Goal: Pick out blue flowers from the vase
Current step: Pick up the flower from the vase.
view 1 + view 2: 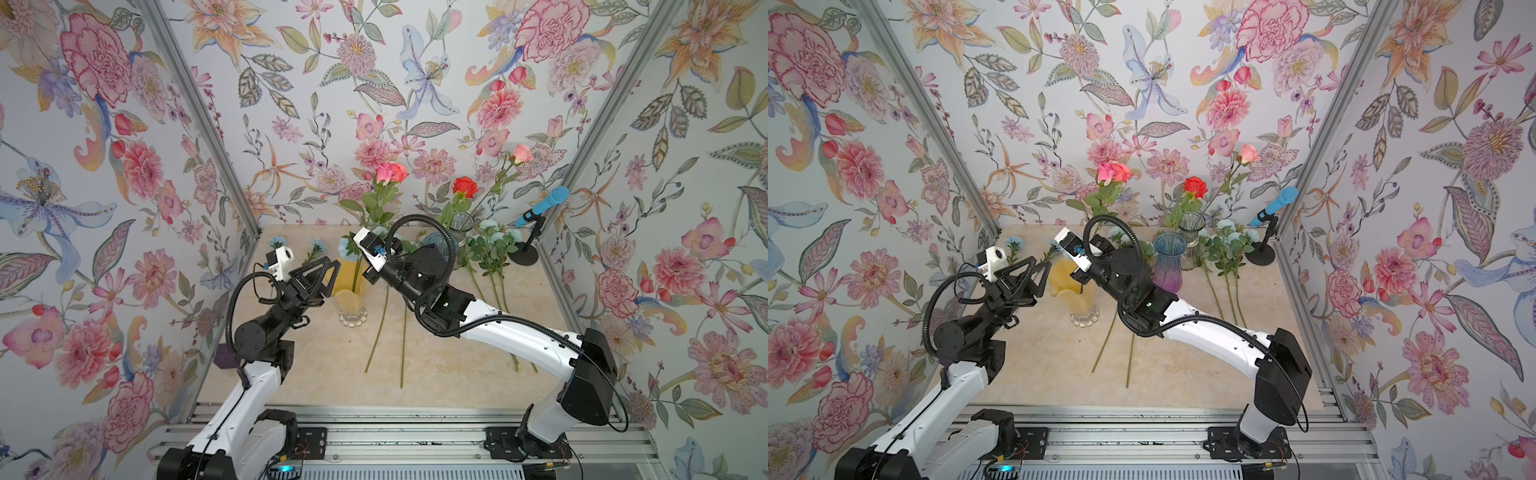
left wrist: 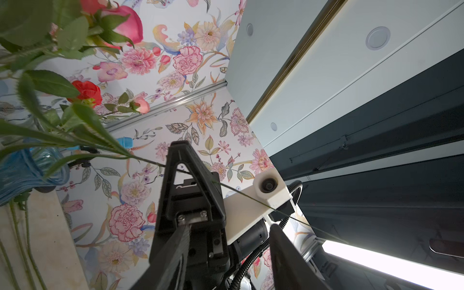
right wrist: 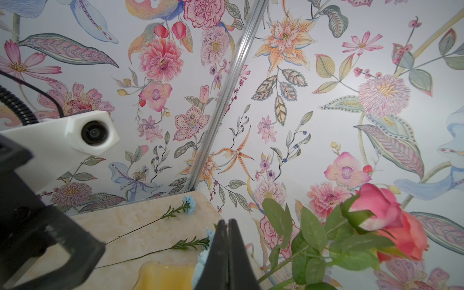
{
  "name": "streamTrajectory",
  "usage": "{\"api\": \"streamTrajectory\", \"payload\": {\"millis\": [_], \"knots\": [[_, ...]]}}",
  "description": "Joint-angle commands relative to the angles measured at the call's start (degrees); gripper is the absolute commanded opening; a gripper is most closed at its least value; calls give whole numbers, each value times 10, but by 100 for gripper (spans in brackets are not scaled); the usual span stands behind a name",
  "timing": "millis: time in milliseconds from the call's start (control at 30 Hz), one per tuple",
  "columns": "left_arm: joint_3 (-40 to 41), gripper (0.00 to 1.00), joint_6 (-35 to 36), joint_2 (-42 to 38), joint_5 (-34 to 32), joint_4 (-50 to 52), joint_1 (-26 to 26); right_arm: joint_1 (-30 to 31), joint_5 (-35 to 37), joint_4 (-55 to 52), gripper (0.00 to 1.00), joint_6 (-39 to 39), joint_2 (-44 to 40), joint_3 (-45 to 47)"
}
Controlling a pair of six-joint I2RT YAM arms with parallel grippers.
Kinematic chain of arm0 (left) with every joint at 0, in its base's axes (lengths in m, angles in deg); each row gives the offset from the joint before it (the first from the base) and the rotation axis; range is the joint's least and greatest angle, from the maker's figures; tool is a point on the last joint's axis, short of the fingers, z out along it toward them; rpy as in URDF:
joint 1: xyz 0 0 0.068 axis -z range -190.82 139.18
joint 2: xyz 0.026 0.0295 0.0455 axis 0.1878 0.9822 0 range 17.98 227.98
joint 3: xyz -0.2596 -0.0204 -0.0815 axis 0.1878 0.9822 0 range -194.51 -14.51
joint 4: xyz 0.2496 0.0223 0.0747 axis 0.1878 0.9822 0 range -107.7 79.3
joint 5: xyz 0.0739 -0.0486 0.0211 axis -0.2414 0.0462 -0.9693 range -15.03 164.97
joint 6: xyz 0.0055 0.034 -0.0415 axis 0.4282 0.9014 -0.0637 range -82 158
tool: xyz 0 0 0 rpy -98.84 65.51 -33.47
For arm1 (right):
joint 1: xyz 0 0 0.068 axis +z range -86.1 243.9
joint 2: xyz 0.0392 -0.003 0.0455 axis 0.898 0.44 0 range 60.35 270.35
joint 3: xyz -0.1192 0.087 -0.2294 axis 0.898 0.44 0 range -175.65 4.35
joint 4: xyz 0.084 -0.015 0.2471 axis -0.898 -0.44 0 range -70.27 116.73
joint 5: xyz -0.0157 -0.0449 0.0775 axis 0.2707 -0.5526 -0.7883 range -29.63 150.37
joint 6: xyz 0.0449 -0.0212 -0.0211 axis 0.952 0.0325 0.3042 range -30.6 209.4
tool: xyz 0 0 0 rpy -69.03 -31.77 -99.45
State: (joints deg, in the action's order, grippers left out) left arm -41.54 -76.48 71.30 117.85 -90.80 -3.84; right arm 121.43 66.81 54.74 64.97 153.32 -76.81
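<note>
In both top views, two blue flowers, sky-blue carnations [image 1: 277,242] [image 1: 319,245] [image 1: 1014,242], lie on the table at the back left. A third carnation [image 1: 345,247] [image 3: 200,263] is held above the yellow vase by my right gripper [image 3: 228,222] [image 2: 179,145], which is shut on its thin stem. An aqua rose spray [image 1: 494,239] [image 1: 1225,232] lies at the back right. My left gripper [image 1: 332,270] [image 2: 229,226] is open left of the yellow vase. A thin green stem [image 2: 251,198] crosses just beyond its fingertips.
Pink roses [image 1: 390,172] rise from the yellow vase. A clear glass vase [image 1: 461,226] holds red and peach roses, and a blue vase [image 1: 1169,266] stands beside it. A blue microphone [image 1: 544,203] stands at the back right. Loose stems [image 1: 404,345] lie mid-table.
</note>
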Motion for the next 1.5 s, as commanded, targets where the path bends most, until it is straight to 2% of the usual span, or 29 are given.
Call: {"api": "streamTrajectory", "payload": {"millis": [0,167,300,367,467,700,1133,1467], "knots": [[14,51,-7,-7,10,-15,-11,-3,-20,-5,0,13,-26,-19],[-15,54,-31,40,4,-68,26,-1,-50,-6,0,38,-37,-13],[-44,56,-37,87,-13,-105,75,8,-47,8,0,33,-29,-13],[-41,56,-55,105,-29,-134,81,15,-42,14,0,26,-25,-10],[-31,56,-72,119,-52,-162,83,28,-30,28,0,8,-22,-3],[-5,54,-65,104,-89,-155,82,46,-15,48,0,-14,-19,11],[-14,49,-53,92,-106,-130,85,85,10,101,0,-57,-14,44],[-16,38,-54,105,-115,-143,88,103,13,131,0,-71,-11,67]]}}
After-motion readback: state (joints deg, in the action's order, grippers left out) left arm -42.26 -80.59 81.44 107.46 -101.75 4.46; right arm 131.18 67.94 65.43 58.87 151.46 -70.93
